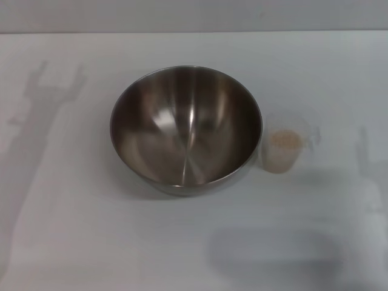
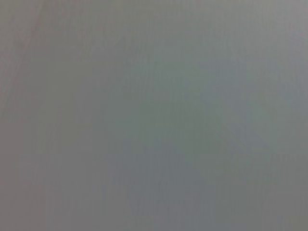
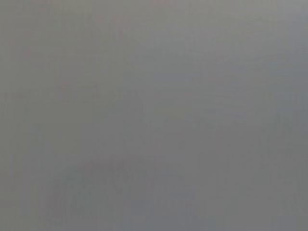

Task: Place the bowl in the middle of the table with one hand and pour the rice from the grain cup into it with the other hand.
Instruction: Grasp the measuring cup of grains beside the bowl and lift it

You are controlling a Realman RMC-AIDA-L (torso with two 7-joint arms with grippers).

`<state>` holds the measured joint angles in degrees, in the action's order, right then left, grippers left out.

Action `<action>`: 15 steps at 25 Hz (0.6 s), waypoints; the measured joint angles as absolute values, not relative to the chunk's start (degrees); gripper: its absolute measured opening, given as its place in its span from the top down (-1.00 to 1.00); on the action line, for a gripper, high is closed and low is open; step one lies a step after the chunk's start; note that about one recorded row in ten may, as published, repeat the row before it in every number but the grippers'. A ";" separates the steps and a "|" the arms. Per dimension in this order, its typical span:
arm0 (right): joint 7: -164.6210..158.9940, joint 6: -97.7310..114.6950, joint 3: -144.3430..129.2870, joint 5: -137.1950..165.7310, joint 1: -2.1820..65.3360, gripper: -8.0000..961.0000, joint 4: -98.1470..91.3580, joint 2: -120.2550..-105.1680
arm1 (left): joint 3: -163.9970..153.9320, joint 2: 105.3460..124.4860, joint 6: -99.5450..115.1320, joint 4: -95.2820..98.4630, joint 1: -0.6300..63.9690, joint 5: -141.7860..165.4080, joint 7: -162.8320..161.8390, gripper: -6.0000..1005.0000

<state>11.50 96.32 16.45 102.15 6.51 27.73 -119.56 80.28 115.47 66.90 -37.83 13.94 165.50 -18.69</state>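
Head view alone shows bowl (image 1: 185,129), grain cup (image 1: 284,149) beside, fingers unseen, wrists blank

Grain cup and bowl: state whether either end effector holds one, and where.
Nothing is held. The grain cup and the bowl stand free on the table; neither end effector is in view.

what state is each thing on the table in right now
bowl: upright, empty, standing near the middle of the table
grain cup: upright on the robot's right of the bowl, close beside it, ungripped
rice: all in the grain cup, none poured
grippers: neither shows in any view
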 joint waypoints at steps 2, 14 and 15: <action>13.60 96.12 14.59 102.04 5.09 -0.33 28.32 -119.56 | 80.16 115.47 66.72 -37.39 14.09 165.50 -18.31 -0.66; 15.77 85.01 11.26 102.27 4.60 -0.33 27.77 -119.31 | 80.41 115.66 66.97 -34.98 14.85 165.49 -17.92 -0.66; 15.77 85.01 11.26 102.27 4.60 -0.33 27.77 -119.31 | 80.41 115.66 66.97 -34.98 14.85 165.49 -17.92 -0.66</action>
